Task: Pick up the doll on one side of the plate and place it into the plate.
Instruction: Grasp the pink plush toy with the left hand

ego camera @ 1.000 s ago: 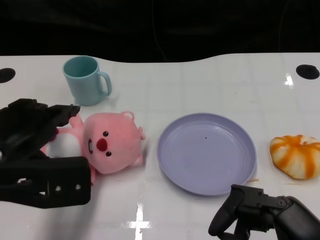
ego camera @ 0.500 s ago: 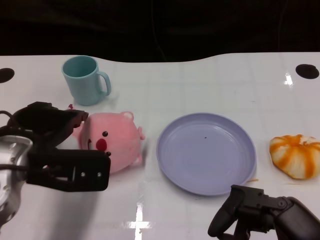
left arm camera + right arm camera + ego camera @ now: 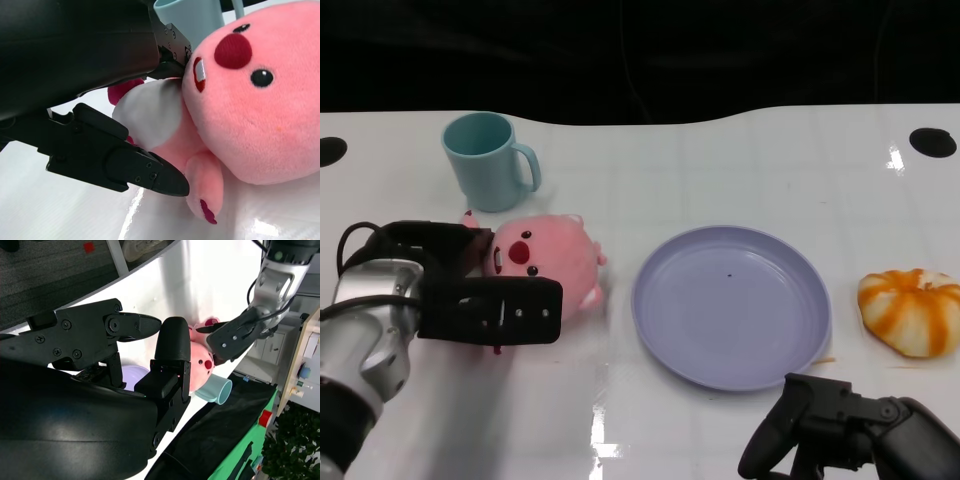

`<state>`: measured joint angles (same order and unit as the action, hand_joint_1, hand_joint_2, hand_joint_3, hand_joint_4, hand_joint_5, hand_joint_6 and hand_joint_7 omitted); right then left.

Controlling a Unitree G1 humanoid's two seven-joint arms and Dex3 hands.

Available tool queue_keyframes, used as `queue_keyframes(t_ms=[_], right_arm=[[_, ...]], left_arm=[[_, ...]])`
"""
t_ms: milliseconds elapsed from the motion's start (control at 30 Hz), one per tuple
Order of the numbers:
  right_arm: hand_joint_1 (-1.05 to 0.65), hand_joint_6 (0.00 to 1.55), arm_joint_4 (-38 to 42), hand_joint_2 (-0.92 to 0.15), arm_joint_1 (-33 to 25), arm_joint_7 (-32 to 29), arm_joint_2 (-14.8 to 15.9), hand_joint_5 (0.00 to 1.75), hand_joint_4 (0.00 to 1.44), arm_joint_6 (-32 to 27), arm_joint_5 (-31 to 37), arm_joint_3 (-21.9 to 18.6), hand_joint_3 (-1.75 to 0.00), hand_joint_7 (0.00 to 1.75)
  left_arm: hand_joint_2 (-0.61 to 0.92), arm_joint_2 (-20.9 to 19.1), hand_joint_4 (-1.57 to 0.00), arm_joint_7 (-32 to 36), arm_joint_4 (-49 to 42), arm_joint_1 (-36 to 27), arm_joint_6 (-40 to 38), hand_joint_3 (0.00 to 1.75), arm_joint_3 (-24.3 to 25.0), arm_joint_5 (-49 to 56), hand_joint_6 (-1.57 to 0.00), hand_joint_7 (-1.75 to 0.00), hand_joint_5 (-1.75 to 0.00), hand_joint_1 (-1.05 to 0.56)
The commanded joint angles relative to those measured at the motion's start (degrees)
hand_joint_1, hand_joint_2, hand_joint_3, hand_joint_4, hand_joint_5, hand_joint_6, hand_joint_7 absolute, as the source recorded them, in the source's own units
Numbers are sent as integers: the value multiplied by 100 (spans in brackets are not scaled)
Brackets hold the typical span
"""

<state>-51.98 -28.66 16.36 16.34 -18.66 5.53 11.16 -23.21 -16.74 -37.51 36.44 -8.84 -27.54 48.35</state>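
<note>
Your left hand [image 3: 470, 290] is open around the pink doll [image 3: 545, 262], which lies on its side on the white table [image 3: 720, 170] toward the left edge, just left of the plate [image 3: 730, 305] and not touching it. In the head view one broad black finger [image 3: 490, 310] crosses in front of the doll's body, and the rest of the hand sits behind it on the far-left side. The left wrist view shows the doll's white belly [image 3: 150, 112] lying between the black shell of the hand [image 3: 75, 45] and a finger [image 3: 120, 160] that reaches under its arm, so the open fingers stand on both sides of the doll.

The purple plate sits near the middle of the table with nothing in it. A teal mug [image 3: 488, 160] stands behind the doll, toward the far-left corner. An orange and white striped toy [image 3: 910, 312] lies near the right edge, apart from the plate.

Your right hand [image 3: 850, 440] rests at the near edge, low on the right, with its fingers curled in and nothing between them. The right wrist view shows those fingers [image 3: 172, 355] bent in.
</note>
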Motion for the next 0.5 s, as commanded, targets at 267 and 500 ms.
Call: queue_keyframes(t_ms=[267, 500], right_arm=[[-28, 61, -179, -92, -135, 27, 75, 156, 69, -82, -90, -75, -31, 127], [-29, 61, -188, -92, -126, 18, 59, 156, 69, -136, -120, -74, -31, 128]], left_arm=[[91, 552, -22, 266, -1674, 328, 255, 1, -452, -175, -35, -1, -7, -66], [92, 729, -59, 758, -2240, 247, 560, 5, -363, -504, -73, -6, -9, -49]])
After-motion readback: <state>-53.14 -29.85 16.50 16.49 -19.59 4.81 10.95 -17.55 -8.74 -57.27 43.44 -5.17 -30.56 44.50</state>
